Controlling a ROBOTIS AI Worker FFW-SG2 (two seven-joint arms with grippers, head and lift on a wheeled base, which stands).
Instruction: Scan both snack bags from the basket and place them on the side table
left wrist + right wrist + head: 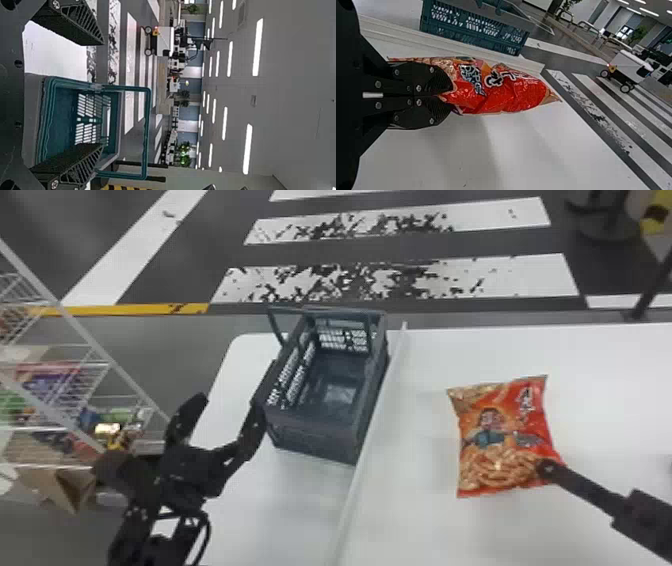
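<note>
Head view. We see the red snack bag (500,435) at the right of the scene, over the white table (600,380), its printed face upward. The right tool (547,470) has hold of its near right corner; we cannot tell whether the underside touches the tabletop. A pale raised strip (372,427) runs between the bag and the basket (315,430), which stands to the left, with the left tool (230,402) beside its near left corner. We judge the bag light and cushioned with air, its film thin and rather slippery, its contents crisp and easily crushed.

Left wrist view. We find the left tool released, its two fingers wide apart and with nothing held between them. The basket and its raised handle (147,118) lie close by; the rigid rim would bear a firmer grasp than the bag.

Right wrist view. We see the right tool clenched on the snack bag, its fingers nearly together over gathered film, while the fuller part extends beyond the tips and creases. A corner or sealed margin seems the best place to take hold: the film gathers there without loading the contents. From so small a purchase the body may swing or twist, so we advise modest pressure and slow turns.
</note>
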